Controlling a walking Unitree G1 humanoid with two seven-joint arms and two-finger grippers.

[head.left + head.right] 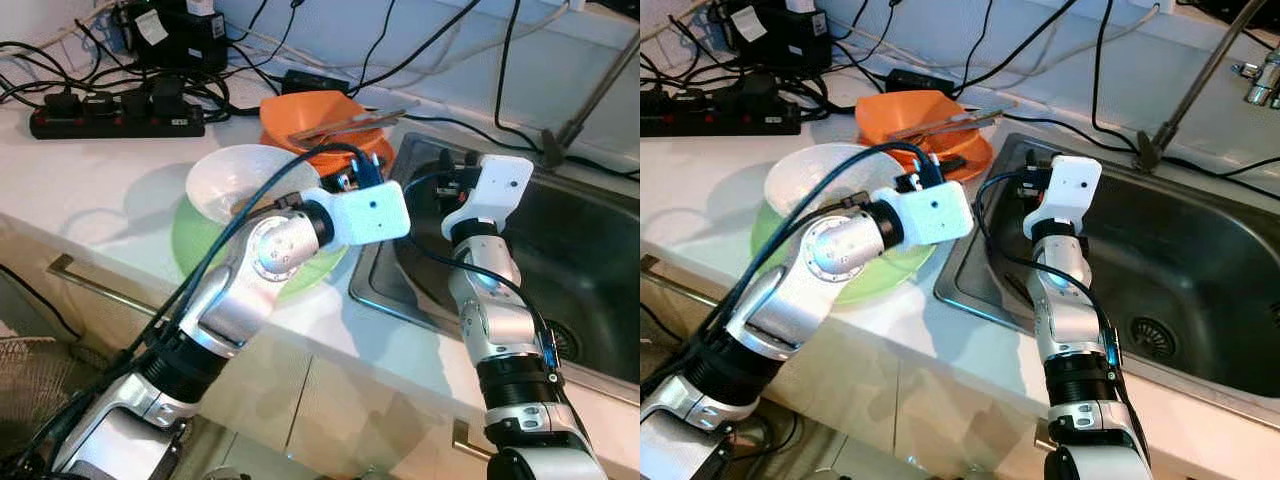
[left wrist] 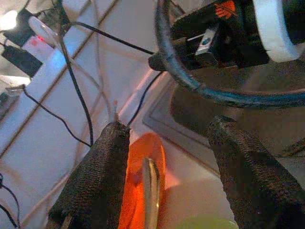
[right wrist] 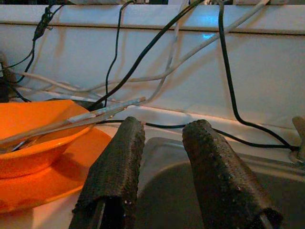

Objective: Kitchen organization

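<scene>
Your left gripper (image 2: 167, 176) has its jaws spread wide with nothing between them; both black fingers are in the air, clear of the orange plate (image 2: 143, 181), and a metal utensil (image 2: 151, 191) runs up through the gap. Your right gripper (image 3: 159, 176) keeps a narrow gap between its two fingers (image 3: 114, 167) and holds nothing; it hangs over the corner of the steel sink (image 1: 590, 250) nearest the orange dishes.

Taking the sink as your landmark: the orange bowl (image 1: 320, 115) sits on the orange plate on the counter (image 1: 90, 190) just beside the sink's back-left corner, and a pair of long utensils (image 1: 350, 122) lies across the bowl's rim. Farther from the sink on the same side, a white bowl (image 1: 235, 180) rests on a green plate (image 1: 195, 245), partly hidden by your left forearm (image 1: 270, 250). Your right forearm (image 1: 490, 290) stands over the sink's front rim.

Behind the dishes, away from the sink, a black power strip (image 1: 110, 115) lies among black cables (image 1: 430, 45) against the white tiled wall. A tap stem (image 1: 1200, 80) rises at the sink's back edge, and the drain (image 1: 1152, 335) shows in the basin floor.
</scene>
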